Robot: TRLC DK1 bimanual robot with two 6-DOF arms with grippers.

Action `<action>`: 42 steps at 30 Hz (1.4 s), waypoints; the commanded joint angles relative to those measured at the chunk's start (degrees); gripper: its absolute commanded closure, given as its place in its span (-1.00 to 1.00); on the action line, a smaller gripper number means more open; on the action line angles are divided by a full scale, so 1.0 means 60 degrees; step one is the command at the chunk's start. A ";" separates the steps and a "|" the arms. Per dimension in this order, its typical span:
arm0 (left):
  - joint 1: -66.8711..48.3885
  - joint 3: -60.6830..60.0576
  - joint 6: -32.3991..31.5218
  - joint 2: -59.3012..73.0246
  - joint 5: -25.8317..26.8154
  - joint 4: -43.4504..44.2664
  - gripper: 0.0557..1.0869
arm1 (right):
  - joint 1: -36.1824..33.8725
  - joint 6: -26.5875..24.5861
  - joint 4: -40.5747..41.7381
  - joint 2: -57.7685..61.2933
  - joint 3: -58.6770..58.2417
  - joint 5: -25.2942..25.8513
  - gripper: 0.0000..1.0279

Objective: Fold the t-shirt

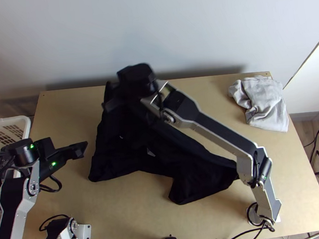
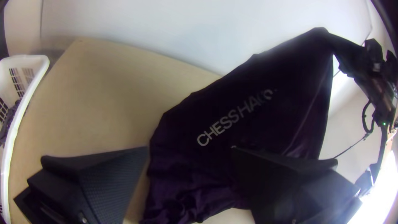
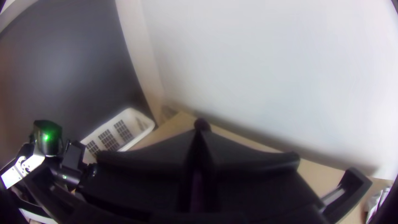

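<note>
The black t-shirt is partly lifted off the table, its lower part lying bunched and uneven on the wood. Over the table's far side, my right gripper holds up one end. In the right wrist view my right gripper is shut with a bit of dark t-shirt at its tips. My left gripper is just left of the cloth. In the left wrist view the fingers of my left gripper stand wide apart, and the raised t-shirt slopes up beyond them, pale lettering facing the camera.
A crumpled light grey cloth lies at the table's far right. The white basket stands off the left edge, close to my left arm, with dark fabric in it. Bare wood shows along the near side, and a pale wall rises behind.
</note>
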 commanded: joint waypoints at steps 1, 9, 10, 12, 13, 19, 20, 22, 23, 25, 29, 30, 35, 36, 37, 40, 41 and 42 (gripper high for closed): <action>-0.0608 0.0221 -0.0128 0.0473 -0.0139 0.0287 -0.90 | -0.0830 0.0080 0.0417 -0.0351 0.0232 0.0136 0.90; -0.2732 -0.0731 -0.0685 0.0810 -0.0124 0.1078 -0.90 | -0.1299 0.0066 0.0944 -0.0542 0.0437 0.0180 0.90; -0.2937 -0.0746 -0.0743 0.0824 -0.0037 0.1151 -0.90 | -0.1284 0.0066 0.0944 -0.0542 0.0437 0.0180 0.90; -0.3435 -0.0775 -0.0846 0.0868 0.0081 0.1371 -0.90 | -0.1270 0.0080 0.0944 -0.0542 0.0437 0.0209 0.90; -0.3816 -0.0760 -0.0846 0.1000 0.0081 0.1532 -0.90 | -0.1270 0.0110 0.0974 -0.0527 0.0437 0.0253 0.90; -0.6453 -0.0482 -0.0831 0.2407 -0.0710 0.2323 -0.90 | -0.1284 0.0124 0.1003 -0.0542 0.0437 0.0370 0.90; -0.6717 -0.0438 -0.0831 0.2641 -0.0886 0.2543 -0.90 | -0.1284 0.0124 0.0988 -0.0571 0.0423 0.0385 0.90; -0.7098 -0.0189 -0.0831 0.3227 -0.1062 0.2894 -0.90 | -0.1328 0.0124 0.0988 -0.0615 0.0423 0.0429 0.90; -0.7259 -0.0042 -0.0831 0.3447 -0.1077 0.2982 -0.90 | -0.1372 0.0124 0.0988 -0.0644 0.0423 0.0443 0.90; -0.7698 0.0338 -0.0846 0.3901 -0.1077 0.3172 -0.90 | -0.1475 0.0124 0.0988 -0.0703 0.0423 0.0487 0.90; -0.9075 0.1144 -0.1139 0.4780 -0.1194 0.3275 -0.90 | -0.1636 0.0124 0.0974 -0.0820 0.0364 0.0561 0.89; -0.9456 0.1320 -0.1241 0.4999 -0.1370 0.3392 -0.90 | -0.1665 0.0124 0.0974 -0.0849 0.0364 0.0575 0.90; -1.0584 0.2184 -0.1827 0.6274 -0.1897 0.3905 -0.90 | -0.1753 0.0095 0.0930 -0.0952 0.0291 0.0648 0.89; -1.0686 0.2316 -0.2003 0.6435 -0.1897 0.4022 -0.90 | -0.1768 0.0080 0.0930 -0.0952 0.0291 0.0663 0.89; -1.0774 0.2433 -0.2193 0.6611 -0.1897 0.4198 -0.90 | -0.1782 0.0080 0.0915 -0.0967 0.0291 0.0678 0.89; -1.1023 0.2638 -0.2472 0.7123 -0.1985 0.4623 -0.90 | -0.1797 0.0051 0.0915 -0.0996 0.0291 0.0722 0.89; -1.1053 0.2712 -0.2486 0.7358 -0.2058 0.4725 -0.90 | -0.1812 0.0036 0.0915 -0.1011 0.0291 0.0722 0.89; -1.1097 0.2770 -0.2486 0.7621 -0.2175 0.4857 -0.90 | -0.1812 0.0022 0.0915 -0.1025 0.0291 0.0736 0.89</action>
